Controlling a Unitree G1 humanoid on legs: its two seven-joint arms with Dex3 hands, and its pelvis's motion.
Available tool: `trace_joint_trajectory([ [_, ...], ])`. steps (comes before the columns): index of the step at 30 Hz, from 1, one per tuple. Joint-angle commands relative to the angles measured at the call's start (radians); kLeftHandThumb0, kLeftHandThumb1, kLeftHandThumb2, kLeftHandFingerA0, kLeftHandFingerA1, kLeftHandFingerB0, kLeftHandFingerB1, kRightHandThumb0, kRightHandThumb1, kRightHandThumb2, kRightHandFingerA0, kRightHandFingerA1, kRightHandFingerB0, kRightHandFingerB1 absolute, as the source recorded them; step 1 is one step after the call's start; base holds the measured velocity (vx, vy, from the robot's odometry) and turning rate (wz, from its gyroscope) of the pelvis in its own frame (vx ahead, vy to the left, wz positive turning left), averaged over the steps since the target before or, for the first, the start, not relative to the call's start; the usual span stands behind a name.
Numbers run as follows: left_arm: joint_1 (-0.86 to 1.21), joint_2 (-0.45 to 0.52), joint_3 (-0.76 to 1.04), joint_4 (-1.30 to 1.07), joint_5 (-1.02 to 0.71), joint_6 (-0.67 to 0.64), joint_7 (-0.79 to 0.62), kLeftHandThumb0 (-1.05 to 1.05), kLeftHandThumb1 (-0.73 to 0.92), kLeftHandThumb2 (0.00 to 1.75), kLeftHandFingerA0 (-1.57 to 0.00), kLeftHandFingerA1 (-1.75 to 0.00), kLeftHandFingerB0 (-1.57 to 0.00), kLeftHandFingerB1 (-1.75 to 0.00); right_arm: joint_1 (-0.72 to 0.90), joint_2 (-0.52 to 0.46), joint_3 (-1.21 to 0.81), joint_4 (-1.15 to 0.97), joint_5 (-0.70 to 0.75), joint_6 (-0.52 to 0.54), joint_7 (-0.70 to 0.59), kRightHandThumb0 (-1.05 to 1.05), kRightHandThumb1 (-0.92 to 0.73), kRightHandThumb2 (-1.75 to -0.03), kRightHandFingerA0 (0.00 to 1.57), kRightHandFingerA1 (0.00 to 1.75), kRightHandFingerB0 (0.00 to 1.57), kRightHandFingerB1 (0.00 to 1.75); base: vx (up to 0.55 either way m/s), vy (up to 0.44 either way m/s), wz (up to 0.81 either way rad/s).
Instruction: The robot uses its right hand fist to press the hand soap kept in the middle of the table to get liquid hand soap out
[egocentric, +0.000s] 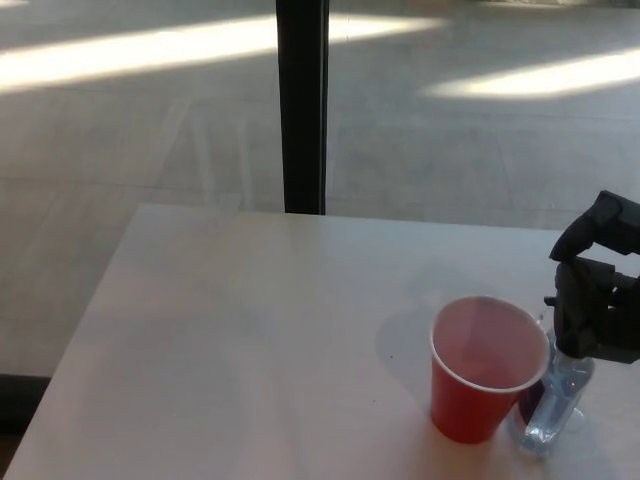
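Observation:
A clear hand soap bottle (553, 405) stands on the white table (250, 330) near its right front, just behind and to the right of a red plastic cup (483, 368). My right hand (598, 295) is black and curled into a fist. It sits directly on top of the bottle and hides the pump head. The cup is upright with its mouth open, touching or nearly touching the bottle. My left hand does not show.
A dark vertical window post (302, 105) rises behind the table's far edge. Beyond it lies a grey floor with bright sunlight stripes (170, 45). The table's left edge runs diagonally toward the bottom left.

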Motion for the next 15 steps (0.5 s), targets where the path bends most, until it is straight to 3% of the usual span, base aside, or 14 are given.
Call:
trace_joint_trajectory([
  [1, 0.017, 0.052, 0.010, 0.016, -0.002, 0.002, 0.003, -0.31, 0.51, 1.08, -0.70, -0.84, -0.54, -0.76, 0.136, -0.037, 0.033, 0.107, 0.006, 0.353, -0.003, -0.25, -0.52, -1.28, 0.98, 1.75, 0.72, 1.60, 0.00, 0.000, 0.00],
  [6, 0.023, 0.052, 0.006, 0.005, 0.002, 0.007, 0.004, -0.31, 0.52, 1.09, -0.73, -0.86, -0.59, -0.79, 0.088, -0.066, -0.028, 0.058, 0.070, 0.340, 0.030, -0.28, -0.56, -1.23, 0.96, 1.75, 0.71, 1.53, 0.00, 0.000, 0.00],
  [8, 0.021, 0.053, 0.006, 0.007, 0.001, 0.010, 0.002, -0.31, 0.52, 1.09, -0.70, -0.84, -0.54, -0.76, 0.040, -0.114, -0.074, -0.014, 0.117, 0.397, 0.016, -0.26, -0.62, -1.14, 0.93, 1.75, 0.68, 1.54, 0.00, 0.000, 0.00],
  [10, 0.032, 0.050, 0.011, -0.009, -0.004, 0.012, 0.002, -0.31, 0.51, 1.09, -0.71, -0.85, -0.55, -0.78, 0.004, -0.129, -0.113, -0.043, 0.158, 0.418, 0.004, -0.25, -0.64, -1.07, 0.94, 1.75, 0.75, 1.52, 0.00, 0.000, 0.00],
  [15, 0.036, 0.051, 0.009, 0.000, 0.000, 0.020, 0.010, -0.31, 0.50, 1.08, -0.74, -0.87, -0.58, -0.78, -0.082, -0.203, -0.221, -0.111, 0.271, 0.505, -0.038, -0.21, -0.57, -1.24, 0.96, 1.75, 0.68, 1.56, 0.00, 0.000, 0.00],
])
